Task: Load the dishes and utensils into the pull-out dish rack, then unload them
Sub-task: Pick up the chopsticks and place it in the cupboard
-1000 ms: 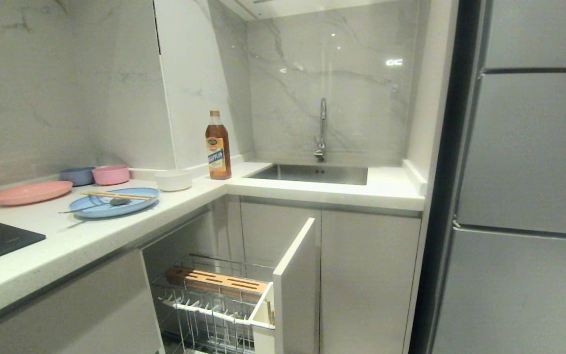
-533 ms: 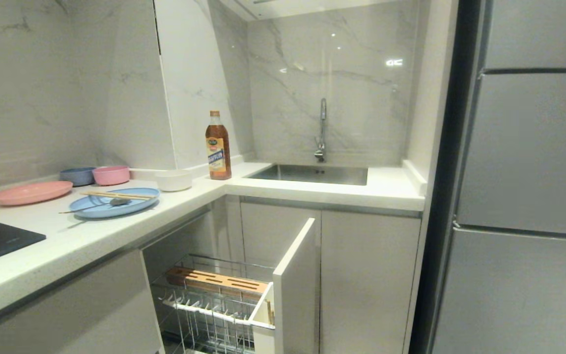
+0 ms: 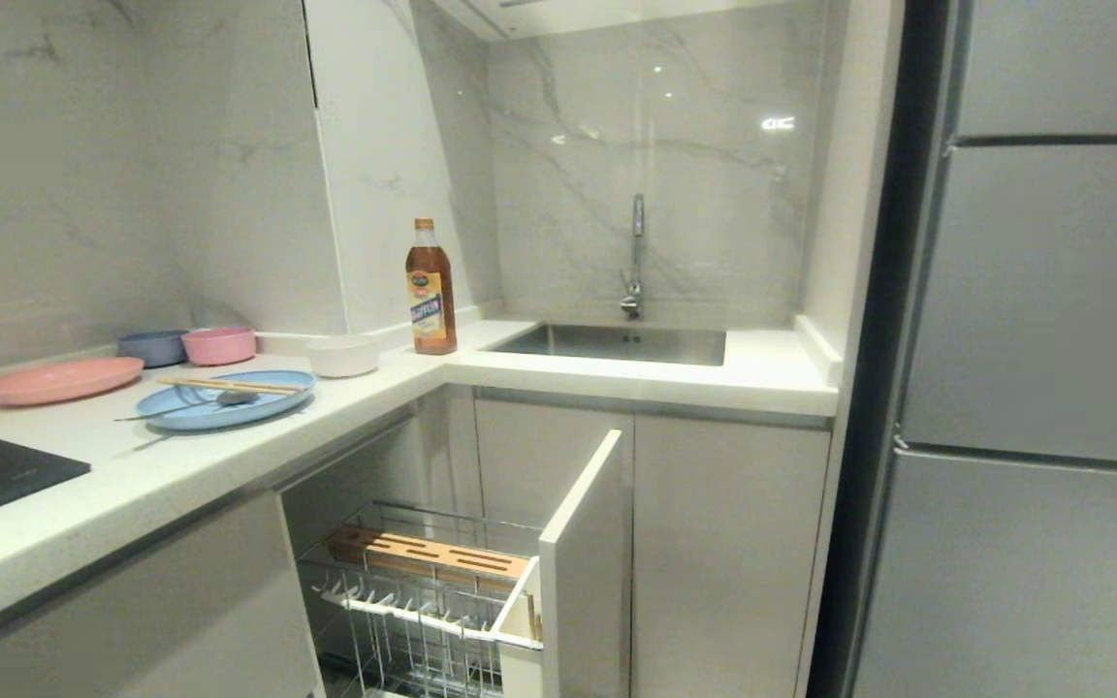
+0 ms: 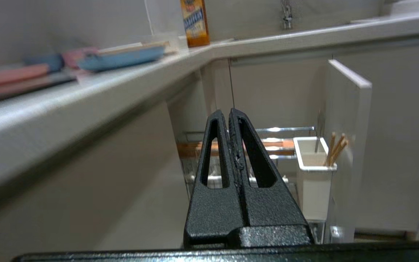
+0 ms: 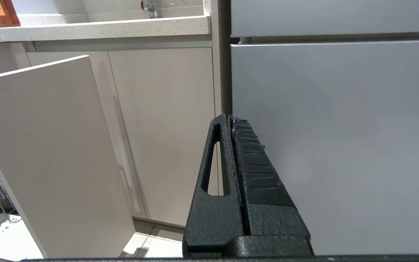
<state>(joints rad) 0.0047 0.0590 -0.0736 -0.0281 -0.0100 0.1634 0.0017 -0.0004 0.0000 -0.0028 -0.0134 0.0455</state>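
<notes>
Two tools show only in their own wrist views, each with its jaws pressed together on nothing. Directly ahead of the left tool (image 4: pixel 230 111) and a little below its tips stands the pull-out dish rack (image 3: pixel 423 582), drawn out from under the tabletop (image 3: pixel 132 475), its prongs bare. A white cup (image 4: pixel 313 174) at its front panel already carries some thin wooden sticks. The right tool (image 5: pixel 228 118) hangs before the fridge door (image 5: pixel 336 145), with the rack's panel off to one side. Above and beyond the left tool, on the tabletop, lie the light-blue plate (image 3: pixel 226 398) with the chopsticks (image 3: pixel 229 385) and the spoon (image 3: pixel 200 404) resting across it. Past the plate sits the white bowl (image 3: pixel 342 355).

My reading: either loading has not begun or unloading is done; I cannot tell which. If loading, the left tool must rise above the tabletop edge, spread its jaws and take the chopsticks or spoon first, since both ride loose on the plate.
</notes>
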